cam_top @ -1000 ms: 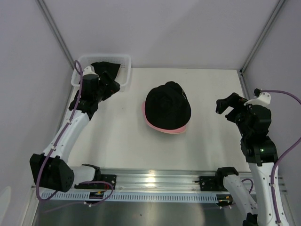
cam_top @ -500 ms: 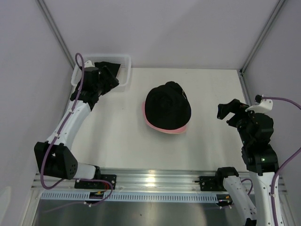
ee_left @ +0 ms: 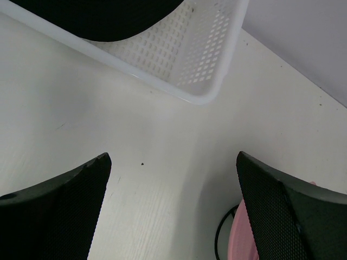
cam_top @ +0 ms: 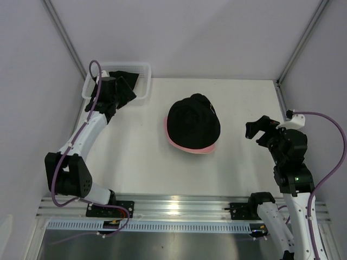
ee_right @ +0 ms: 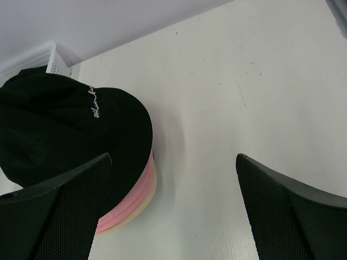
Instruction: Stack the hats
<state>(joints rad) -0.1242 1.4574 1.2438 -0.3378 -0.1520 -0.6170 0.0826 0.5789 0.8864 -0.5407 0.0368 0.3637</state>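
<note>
My left claw (cam_top: 126,88) stands wide with nothing between its fingers. It hangs at the near rim of the white mesh basket (cam_top: 144,69), in the far left corner of the surface (cam_top: 130,157). A black hat (cam_top: 126,76) lies in that basket. From above, my own wrist covers much of it. In my left wrist view only a dark edge of it shows, cut off by the top of the frame, so I cannot make out how it lies. The basket's wall stands between that claw and the hat.

My right claw (cam_top: 258,129) is wide too and holds nothing. It hovers over bare surface on the right, well apart from the pile of hats in the middle.

The pile is topped by a marked black hat (cam_top: 192,122), with light embroidered script (ee_right: 92,103) on its crown. Under it a pink brim (cam_top: 190,148) peeks out on the near side, and my right wrist view shows a cream edge (ee_right: 152,187) lower down. I cannot tell how many hats the pile holds.

Low in my left wrist view a thin dark curve (ee_left: 218,238) lies just beside the pink brim. Too little of it shows to say what it is.
</note>
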